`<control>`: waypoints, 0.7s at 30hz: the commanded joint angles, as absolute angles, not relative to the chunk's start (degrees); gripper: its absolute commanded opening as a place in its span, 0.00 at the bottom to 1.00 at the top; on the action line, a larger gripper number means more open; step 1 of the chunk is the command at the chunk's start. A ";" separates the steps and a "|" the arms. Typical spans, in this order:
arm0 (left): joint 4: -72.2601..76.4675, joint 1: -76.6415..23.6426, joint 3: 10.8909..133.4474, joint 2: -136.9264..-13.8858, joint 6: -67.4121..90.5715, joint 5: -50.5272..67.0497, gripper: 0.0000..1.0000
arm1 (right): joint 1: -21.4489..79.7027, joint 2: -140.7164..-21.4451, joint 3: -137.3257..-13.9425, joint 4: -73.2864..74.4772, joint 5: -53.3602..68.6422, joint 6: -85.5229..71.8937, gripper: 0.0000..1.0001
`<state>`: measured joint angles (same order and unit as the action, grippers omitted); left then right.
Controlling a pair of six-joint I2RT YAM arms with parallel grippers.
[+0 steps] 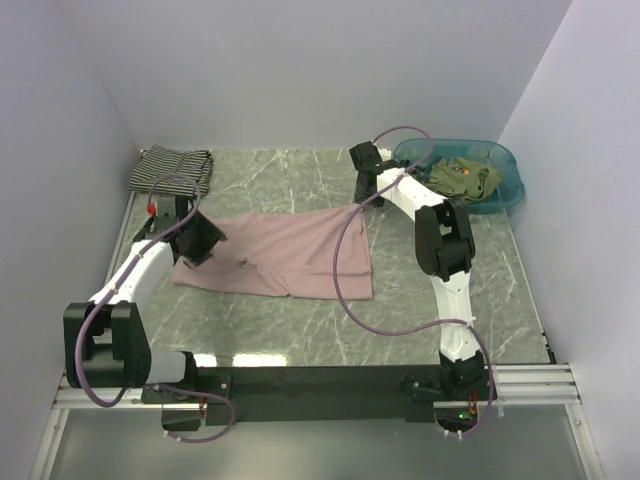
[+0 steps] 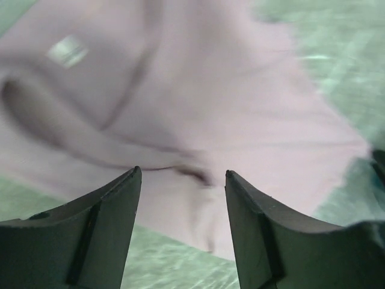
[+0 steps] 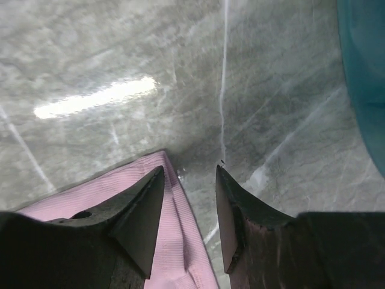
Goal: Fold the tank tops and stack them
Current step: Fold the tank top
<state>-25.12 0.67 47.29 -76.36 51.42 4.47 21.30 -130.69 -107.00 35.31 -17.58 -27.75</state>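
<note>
A dusty pink tank top point(image 1: 285, 252) lies spread flat mid-table. My left gripper point(image 1: 205, 245) is open over its left end; the left wrist view shows pink cloth point(image 2: 198, 108) below the open jaws, nothing held. My right gripper point(image 1: 362, 190) is open above the top's far right corner; in the right wrist view that corner point(image 3: 174, 211) lies between the jaws, ungripped. A black-and-white striped tank top point(image 1: 172, 168) lies folded at the far left. Olive green tank tops point(image 1: 462, 178) lie heaped in a teal basin point(image 1: 508, 185).
The basin stands at the far right corner and shows as a teal edge in the right wrist view point(image 3: 364, 78). White walls close the table on three sides. A purple cable point(image 1: 345, 270) loops over the pink top's right side.
</note>
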 commanded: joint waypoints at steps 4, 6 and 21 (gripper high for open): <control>-23.71 -5.00 62.88 -81.28 42.02 1.61 0.62 | 20.92 -126.30 -107.76 32.97 -15.13 -26.89 0.47; -23.73 -8.41 66.87 -88.04 37.55 -5.07 0.61 | 20.92 -125.77 -107.23 32.96 -14.68 -27.42 0.47; -29.79 -10.63 93.16 -118.82 22.68 -2.73 0.59 | 20.92 -123.31 -104.59 31.91 -12.83 -25.66 0.47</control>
<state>-28.60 -10.70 88.38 -119.66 27.31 -3.36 21.21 -128.66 -104.99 33.45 -13.10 -26.50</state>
